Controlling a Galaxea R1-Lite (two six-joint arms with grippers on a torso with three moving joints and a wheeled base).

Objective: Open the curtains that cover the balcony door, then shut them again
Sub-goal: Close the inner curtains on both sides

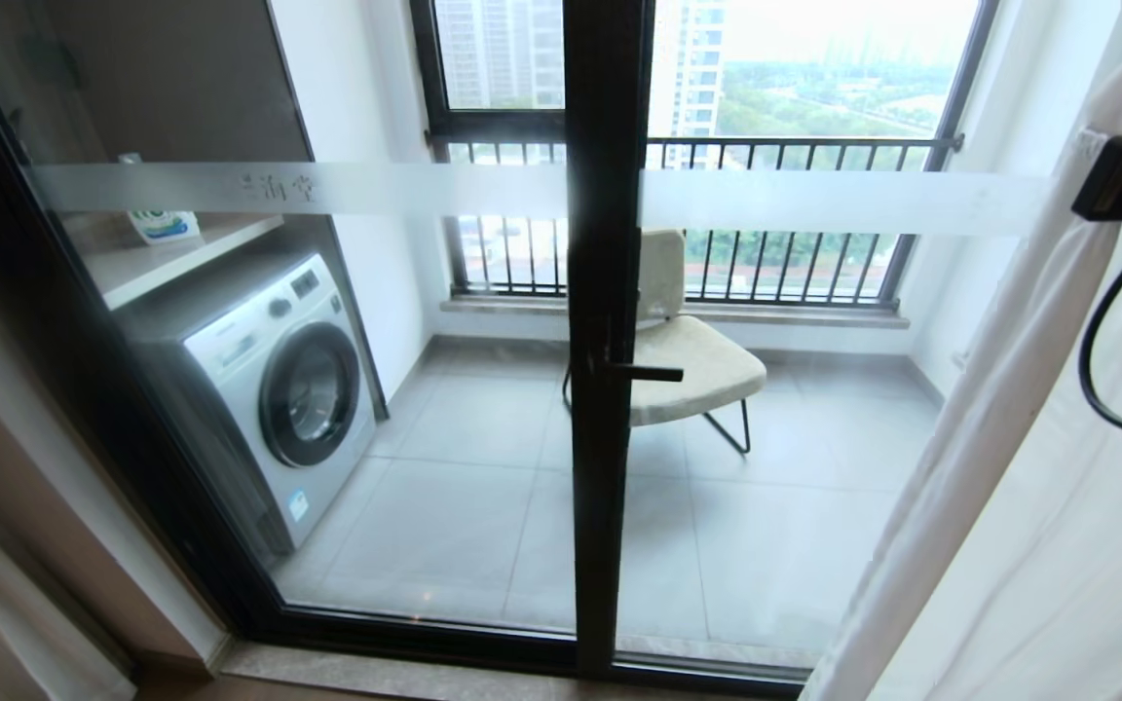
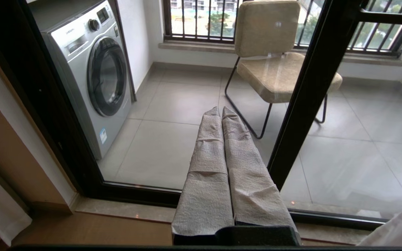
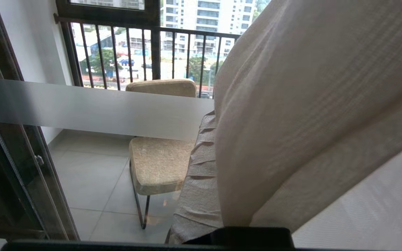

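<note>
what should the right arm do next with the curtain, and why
Probably sweep the right gripper leftward across the glass, dragging the curtains with it. The balcony door stands almost fully uncovered, with the fabric bunched at its right edge and draped over that gripper's shut jaws, so closing seems to be what remains. The left gripper hangs idle, shut and empty.

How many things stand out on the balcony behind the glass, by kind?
Washing machine: 1
Chair: 1
Detergent box on the shelf: 1
Total: 3
</note>
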